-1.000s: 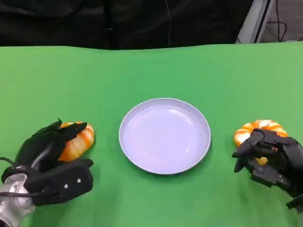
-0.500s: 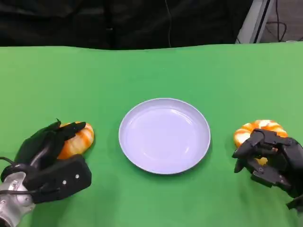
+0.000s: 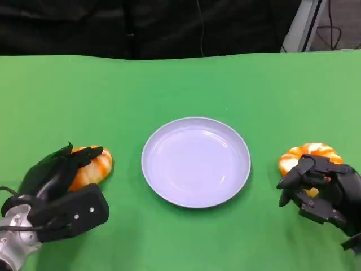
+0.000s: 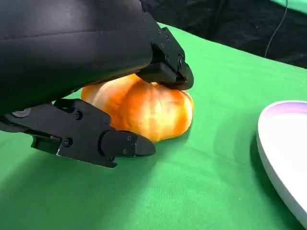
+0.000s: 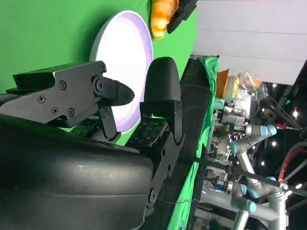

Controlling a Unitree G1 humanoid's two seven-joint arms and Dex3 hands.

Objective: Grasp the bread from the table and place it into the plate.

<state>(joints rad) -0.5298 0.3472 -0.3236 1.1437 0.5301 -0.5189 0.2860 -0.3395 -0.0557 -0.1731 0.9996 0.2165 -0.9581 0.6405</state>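
Note:
Two orange-and-white bread rolls lie on the green table. The left bread (image 3: 95,167) (image 4: 144,109) sits left of the lilac plate (image 3: 196,197) (image 4: 283,153). My left hand (image 3: 55,189) (image 4: 72,52) cups it: fingers (image 4: 165,72) rest on its top and the thumb (image 4: 124,143) lies close beside its near side. The roll still lies on the cloth. The right bread (image 3: 307,153) lies right of the plate. My right hand (image 3: 324,189) (image 5: 115,120) sits at its near edge with fingers bent and apart, holding nothing.
The table's far edge meets a dark backdrop. In the right wrist view the plate (image 5: 125,52) shows between my fingers, with the left bread (image 5: 162,17) beyond it and lab equipment past the table edge.
My left hand has shifted slightly back and to the left over the left bread. The right hand, both rolls and the plate have not moved.

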